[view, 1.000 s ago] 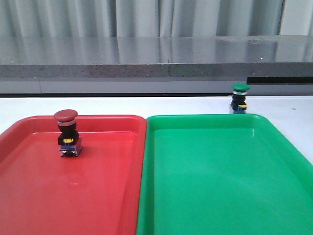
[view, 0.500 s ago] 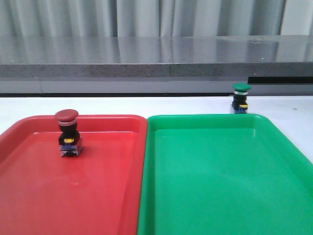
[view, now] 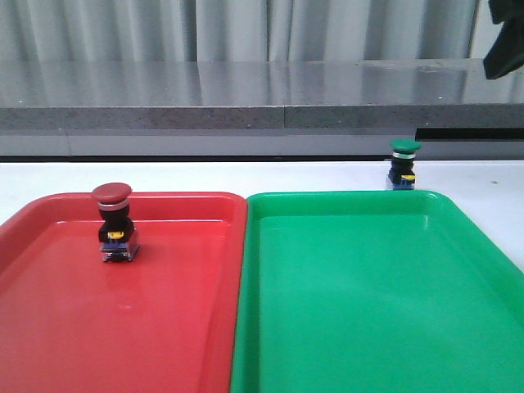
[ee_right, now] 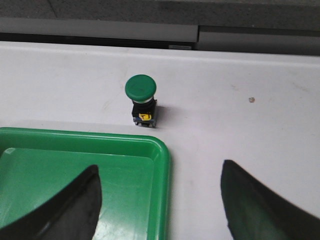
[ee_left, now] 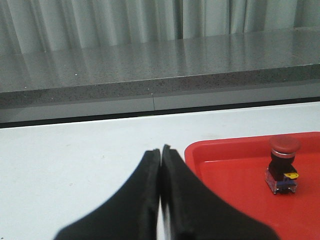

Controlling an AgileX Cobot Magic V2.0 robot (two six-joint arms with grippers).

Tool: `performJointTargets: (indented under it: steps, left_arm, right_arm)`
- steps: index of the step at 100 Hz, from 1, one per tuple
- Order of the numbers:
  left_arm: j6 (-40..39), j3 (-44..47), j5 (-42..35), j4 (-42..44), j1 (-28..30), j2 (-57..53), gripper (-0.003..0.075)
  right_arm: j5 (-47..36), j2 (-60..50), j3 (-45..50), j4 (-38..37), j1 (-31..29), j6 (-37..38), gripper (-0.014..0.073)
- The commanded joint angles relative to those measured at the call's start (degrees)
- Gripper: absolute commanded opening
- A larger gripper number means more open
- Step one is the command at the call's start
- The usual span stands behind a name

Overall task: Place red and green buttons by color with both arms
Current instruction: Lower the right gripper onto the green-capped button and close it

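The red button (view: 113, 221) stands upright inside the red tray (view: 188, 319), near its far left; it also shows in the left wrist view (ee_left: 283, 164). The green button (view: 403, 164) stands upright on the white table just beyond the green tray (view: 368, 303); it also shows in the right wrist view (ee_right: 141, 100). My left gripper (ee_left: 161, 150) is shut and empty, over the table beside the red tray's corner (ee_left: 192, 150). My right gripper (ee_right: 159, 175) is wide open and empty, above the green tray's far corner (ee_right: 162, 150), short of the green button. A dark part of the right arm (view: 506, 37) shows at top right.
A grey stone ledge (view: 262, 102) runs along the back of the white table (view: 262, 176), with grey curtains behind. The two trays lie side by side and touch.
A dark part of the right arm has come into the front view at the top right corner. The buttons and trays have not moved.
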Motion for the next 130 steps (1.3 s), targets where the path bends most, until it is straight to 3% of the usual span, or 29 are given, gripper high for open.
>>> performJointTargets:
  steps: [1, 71, 130]
  left_arm:
    - [-0.1, 1.4, -4.8, -0.5, 0.0, -1.8, -0.0019]
    - [-0.1, 1.4, -4.8, -0.5, 0.0, -1.8, -0.0019]
    - [-0.1, 1.4, -4.8, -0.5, 0.0, -1.8, -0.0019]
  right_arm:
    - [-4.5, 1.5, -4.3, 0.2, 1.3, -0.5, 0.0529]
    - [7.1, 30.0, -33.7, 2.3, 3.0, -0.5, 0.0529]
    - [6.3, 39.6, -38.7, 1.7, 2.6, -0.5, 0.0529]
